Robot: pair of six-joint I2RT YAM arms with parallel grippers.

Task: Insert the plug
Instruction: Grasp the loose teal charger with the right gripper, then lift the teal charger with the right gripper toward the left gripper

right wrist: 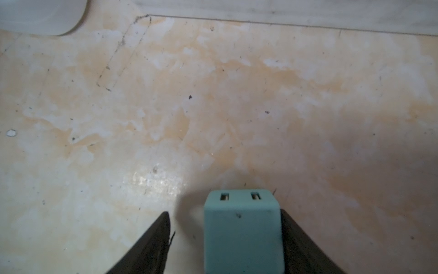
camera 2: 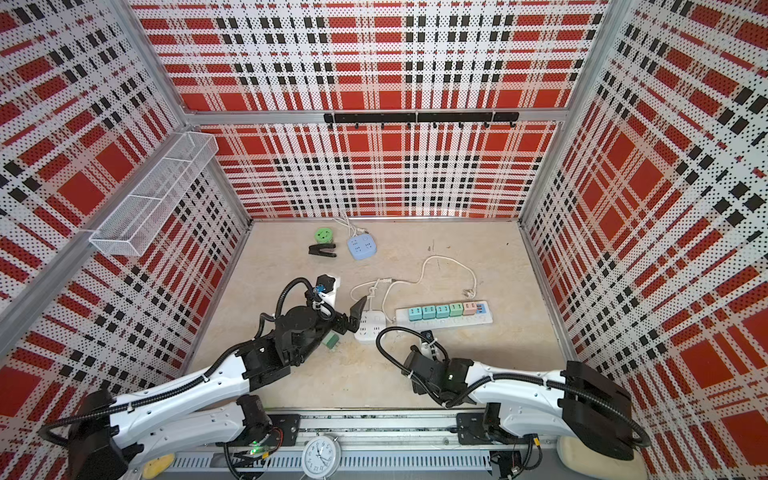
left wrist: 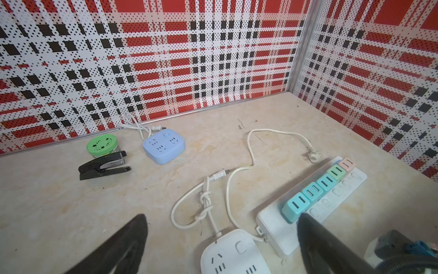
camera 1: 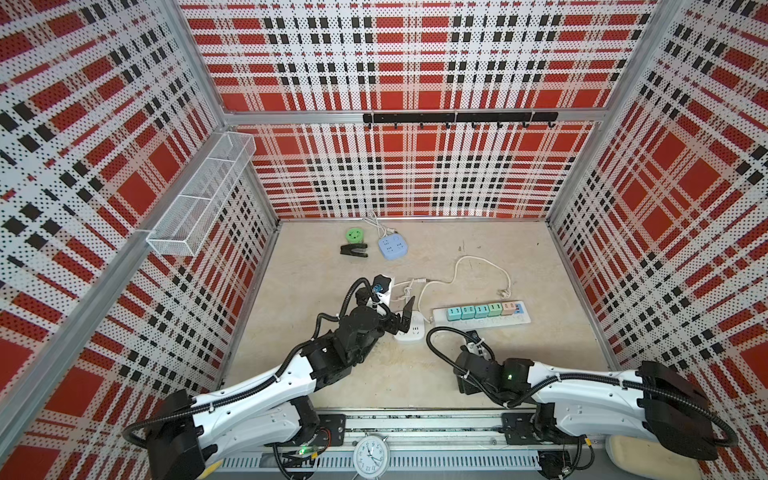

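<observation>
In the right wrist view a teal cube plug (right wrist: 241, 232) rests on the table between the fingers of my right gripper (right wrist: 224, 213). One finger touches its side and the other stands a gap away, so the jaws are open around it. In both top views that gripper is hidden under its own wrist. The long white power strip (camera 1: 498, 320) (camera 2: 457, 321) (left wrist: 272, 227) carries several coloured plugs. My left gripper (camera 1: 401, 322) (camera 2: 351, 318) hangs wide open and empty over a small white socket block (camera 1: 411, 334) (left wrist: 234, 253). A green plug (camera 2: 331, 340) lies beside the left arm.
At the back are a blue socket cube (camera 1: 392, 246), a green round tin (camera 1: 354, 235) and a black stapler (camera 1: 354, 250). A loose white cord (camera 1: 478, 266) loops behind the strip. A wire basket (camera 1: 199, 199) hangs on the left wall.
</observation>
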